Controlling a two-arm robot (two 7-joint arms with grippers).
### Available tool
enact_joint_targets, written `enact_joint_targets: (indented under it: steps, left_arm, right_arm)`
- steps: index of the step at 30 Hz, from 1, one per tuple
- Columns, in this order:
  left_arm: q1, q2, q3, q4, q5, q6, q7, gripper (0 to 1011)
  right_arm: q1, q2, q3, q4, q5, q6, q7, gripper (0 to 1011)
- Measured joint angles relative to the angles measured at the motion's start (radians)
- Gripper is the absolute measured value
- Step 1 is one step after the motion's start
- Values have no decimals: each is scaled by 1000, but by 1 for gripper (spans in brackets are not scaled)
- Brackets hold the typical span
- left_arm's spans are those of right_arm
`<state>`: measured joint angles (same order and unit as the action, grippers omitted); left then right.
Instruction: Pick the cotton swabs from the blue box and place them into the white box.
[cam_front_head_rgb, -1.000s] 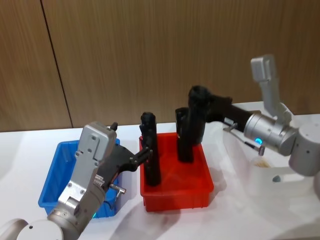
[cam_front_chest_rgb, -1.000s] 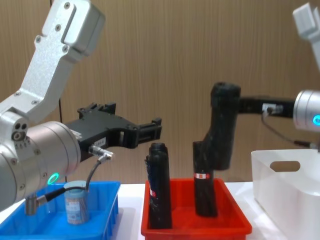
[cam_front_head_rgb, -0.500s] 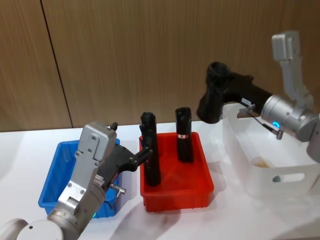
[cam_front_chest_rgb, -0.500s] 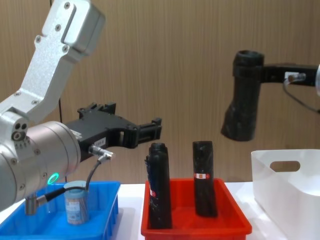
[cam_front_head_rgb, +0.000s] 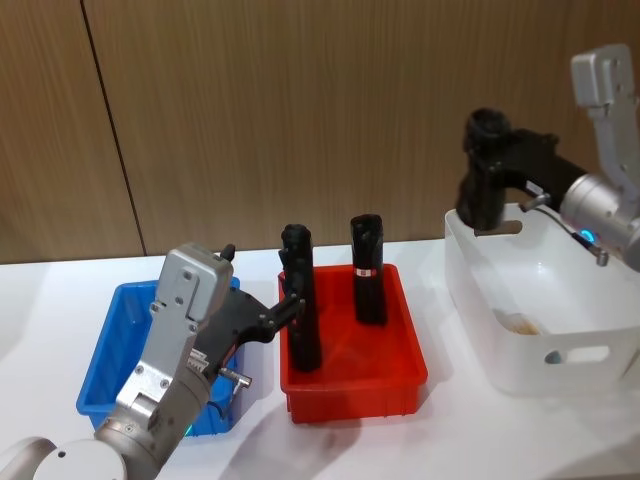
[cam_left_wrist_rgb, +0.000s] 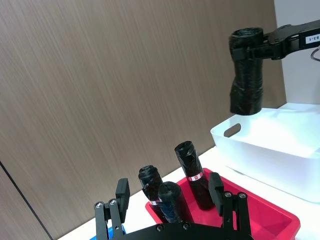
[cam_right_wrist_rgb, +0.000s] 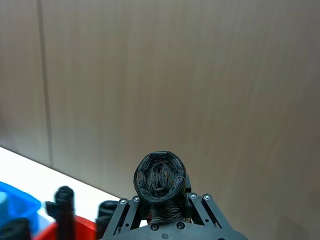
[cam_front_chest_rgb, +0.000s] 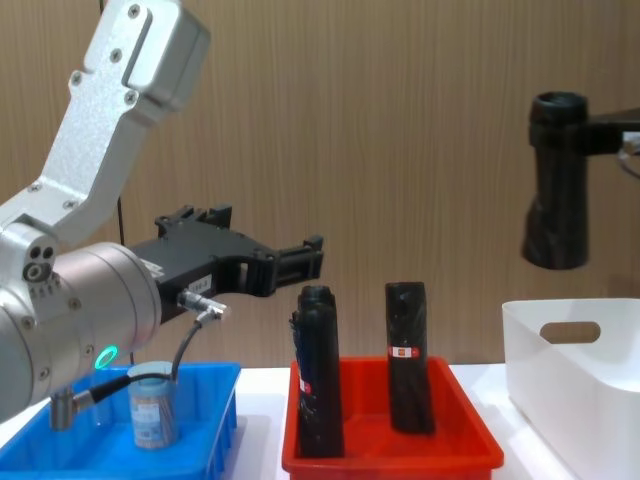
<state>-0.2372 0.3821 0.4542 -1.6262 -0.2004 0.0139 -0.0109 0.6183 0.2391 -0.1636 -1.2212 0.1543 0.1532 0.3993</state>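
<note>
The right gripper grips a black cylinder upright above the white box's far-left corner — the left gripper, fingers parted and empty, hovers above the gap between the blue and red boxes.

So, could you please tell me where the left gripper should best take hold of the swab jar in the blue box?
Probably around the jar's clear side wall just under the lid, coming straight down from above. It stands upright in the blue box, whose walls block a low sideways approach. The left gripper is open, off to the right of it.
</note>
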Motion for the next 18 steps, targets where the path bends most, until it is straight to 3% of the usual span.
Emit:
enact_joint_targets:
  steps: [8, 18]
  left_arm:
    - [0, 0, 0, 0, 0, 0, 0, 1000]
    - [0, 0, 0, 0, 0, 0, 0, 1000]
  right_arm:
    - [-1, 16, 16, 28, -45, 26, -62, 352]
    - [12, 24, 30, 114, -52, 37, -97, 352]
